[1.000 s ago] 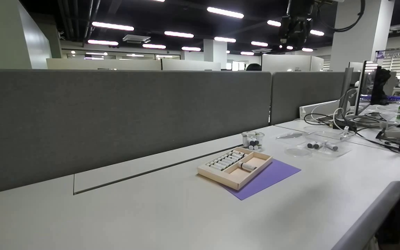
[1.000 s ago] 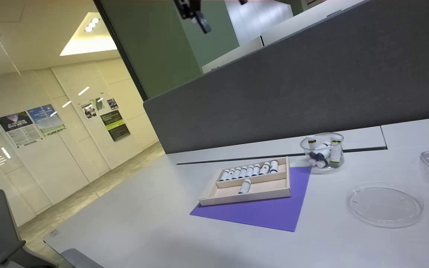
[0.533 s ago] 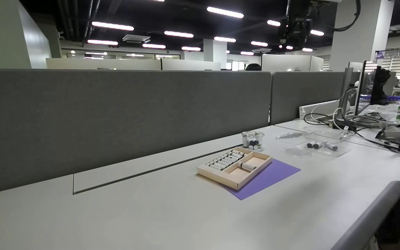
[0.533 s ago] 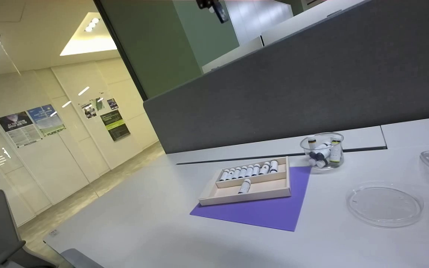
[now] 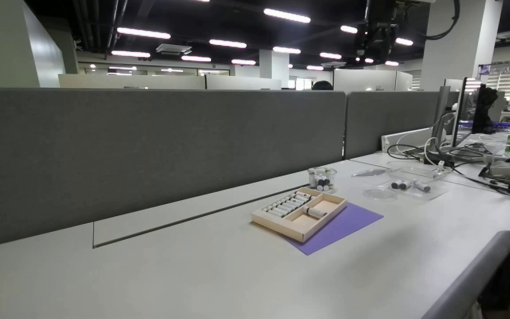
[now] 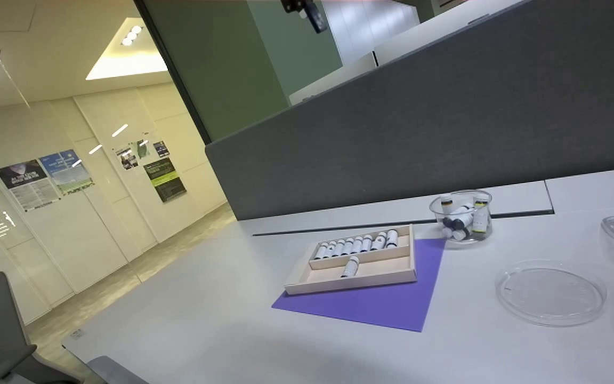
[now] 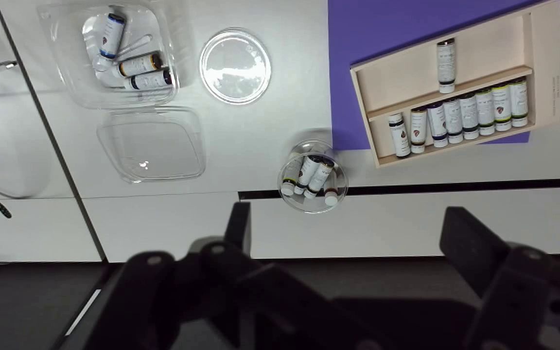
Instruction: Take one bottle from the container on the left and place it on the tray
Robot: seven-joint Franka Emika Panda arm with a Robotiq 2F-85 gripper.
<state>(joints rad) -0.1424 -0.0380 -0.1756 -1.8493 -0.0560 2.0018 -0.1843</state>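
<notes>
Wrist view: the gripper (image 7: 348, 226) is showing its fingers (image 7: 469, 248) wide apart w/ nothing btwn them, so prob. no pick yet. The tray (image 7: 494, 51) is lying partly on the purple mat (image 7: 377, 29), holding a row of bottles (image 7: 468, 116) and, past its divider, a single bottle (image 7: 446, 65). Just beside the tray's corner, a see-through cup (image 7: 315, 206) is holding loose bottles (image 7: 319, 177); well left of the tray, a see-through box (image 7: 66, 53) is holding three labelled bottles (image 7: 139, 64). "Container on the left" is prob. meaning the box, tho the cup could be it; can't be sure.

Handling (est.): bottles are looking light, stiff, maybe glass, so a hard squeeze is risking a crack; smooth round sides are inviting a roll. Best hold: mid-barrel, across the label, not the cap. The blue-edged bottle (image 7: 113, 35) is lying apart from its two neighbors, giving more finger room. Bumping the thin box is prob. shifting it.

In an exterior view, the gripper is hanging high above and right of the tray (image 5: 281, 228); finger gap: can't tell there.

In an exterior view, a fingertip (image 6: 315, 20) is showing high above the tray, w/ the cup standing just right of it.
</notes>
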